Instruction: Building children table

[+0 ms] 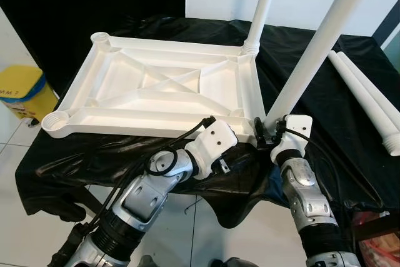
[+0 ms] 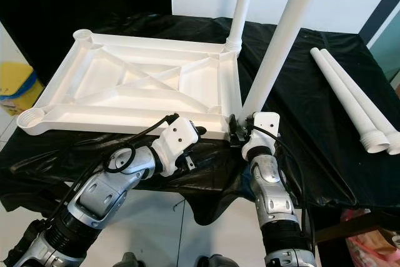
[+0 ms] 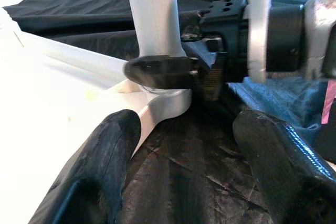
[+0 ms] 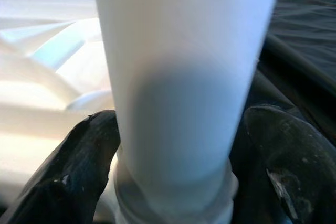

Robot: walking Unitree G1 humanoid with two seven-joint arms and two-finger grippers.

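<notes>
R hand (image 2: 240,130) open around leg (image 4: 184,77) base; L hand (image 3: 184,145) wide, per wrist cams

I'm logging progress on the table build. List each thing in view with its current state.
Tabletop: upside down on the black cloth, two corner sockets empty.
Far leg: upright in the far corner socket.
Near leg: leaning in the near corner socket, between open fingers at its base.
Spare legs: two, lying loose on the cloth.
Right gripper: open around near leg.
Left gripper: open, beside the near corner.
</notes>
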